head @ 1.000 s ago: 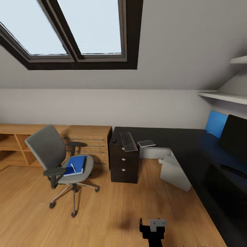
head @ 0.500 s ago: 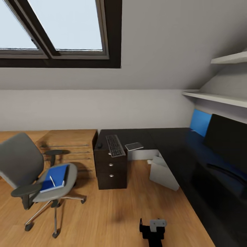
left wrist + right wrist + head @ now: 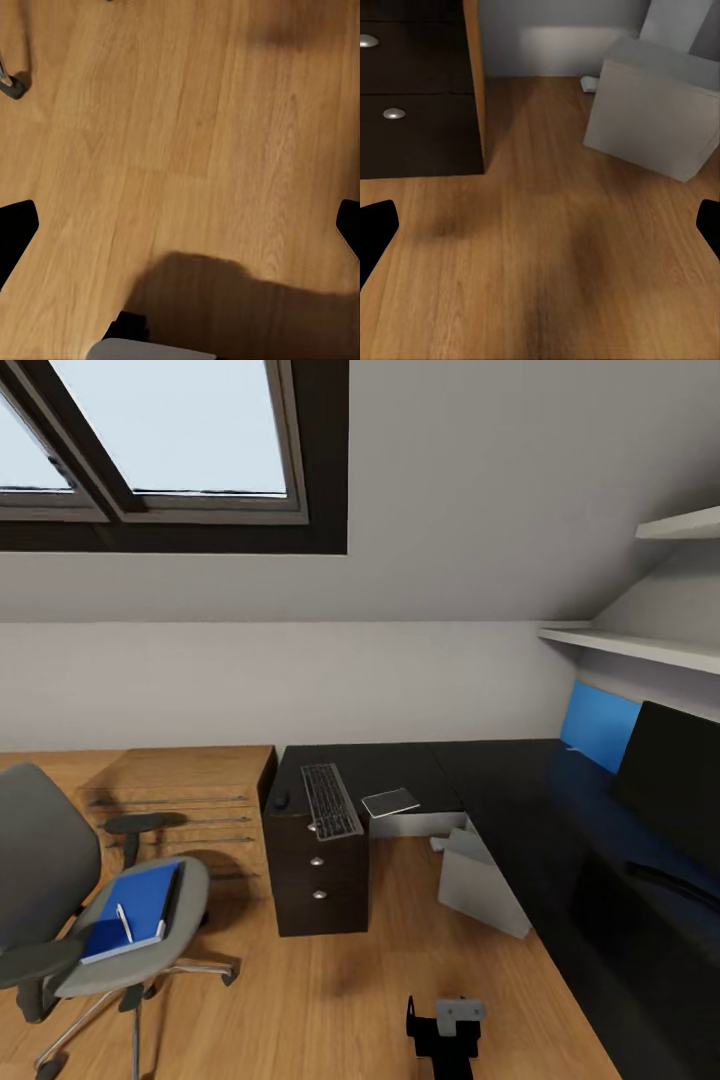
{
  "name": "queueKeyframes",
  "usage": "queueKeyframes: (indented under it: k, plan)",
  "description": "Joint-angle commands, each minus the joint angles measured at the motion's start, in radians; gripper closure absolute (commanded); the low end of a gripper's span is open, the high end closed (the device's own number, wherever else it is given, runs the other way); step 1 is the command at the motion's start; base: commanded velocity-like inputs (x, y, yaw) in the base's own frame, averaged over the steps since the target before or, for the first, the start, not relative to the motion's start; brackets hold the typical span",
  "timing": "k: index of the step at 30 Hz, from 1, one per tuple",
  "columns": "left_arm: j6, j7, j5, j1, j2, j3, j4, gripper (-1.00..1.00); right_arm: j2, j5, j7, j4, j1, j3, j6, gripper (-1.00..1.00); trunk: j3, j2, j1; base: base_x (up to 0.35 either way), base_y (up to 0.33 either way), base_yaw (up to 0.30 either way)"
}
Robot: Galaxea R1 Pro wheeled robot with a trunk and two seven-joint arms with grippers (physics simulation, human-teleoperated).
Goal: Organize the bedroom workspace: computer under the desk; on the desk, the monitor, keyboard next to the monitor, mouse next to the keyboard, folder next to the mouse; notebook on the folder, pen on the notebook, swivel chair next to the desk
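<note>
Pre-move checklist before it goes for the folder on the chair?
1. Folder on the chair seat: ok.
2. Pen lies on the folder, could slide when lifted: not ok.
3. Left fingertips wide apart, nothing held: ok.
4. Right fingertips wide apart, nothing held: ok.
5. Keyboard and mouse on the desk: ok.
6. Notebook under the folder: cannot tell.
</note>
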Motion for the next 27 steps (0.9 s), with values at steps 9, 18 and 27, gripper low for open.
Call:
queueKeyframes:
  k: [9,18,27]
  plan:
    - [0.007,0.007,0.011,-0.001,-0.003,-0.009,-0.054,-1.00,0.001,-0.003,-0.007,-0.010,-0.002,0.006,-0.002,-1.00,-0.001,-0.001,0.001,0.328,0.000,0.000]
    - [0.325,0.015,0.014,-0.001,-0.002,-0.008,-0.459,-1.00,0.004,-0.004,-0.009,-0.263,-0.008,-0.016,0.009,-1.00,-0.001,-0.001,0.001,0.329,0.000,0.000]
    - [0.584,0.016,0.022,-0.001,-0.005,0.075,-0.844,-1.00,-0.001,-0.249,0.066,-0.549,-0.020,-0.253,0.149,-1.00,-0.001,-0.001,0.001,0.329,0.047,0.000]
